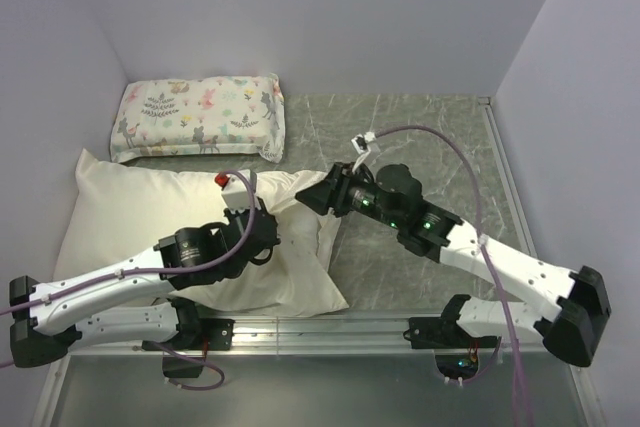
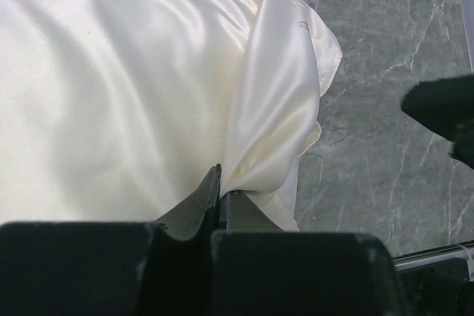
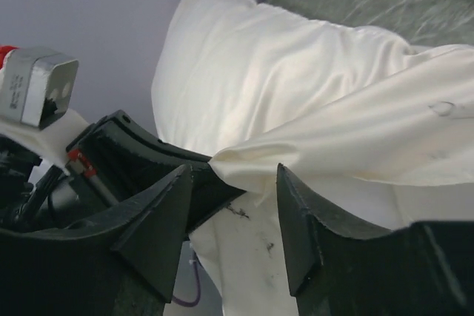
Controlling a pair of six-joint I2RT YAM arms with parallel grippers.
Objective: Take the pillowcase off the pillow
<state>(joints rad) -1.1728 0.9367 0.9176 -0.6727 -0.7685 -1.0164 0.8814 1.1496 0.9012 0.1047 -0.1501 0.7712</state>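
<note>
left gripper (image 2: pixel 221 184) clamped on a fold at the pillowcase (image 1: pixel 130 207) right end | right gripper (image 3: pixel 233 183) jaws apart, fabric edge between them | pillowcase on table (image 1: pixel 430 147) left side, pillow covered inside

Overhead view from behind, wrist views close (sharing pillowcase (image 2: pixel 148 72))

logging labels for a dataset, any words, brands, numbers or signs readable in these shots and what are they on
No readable text in any view.
Small dark mark on the pillowcase: too small to read, may not be lettering.
Printed pillow: animals and flowers only, no words visible.
Grey box in the right wrist view: no legible label.
</note>
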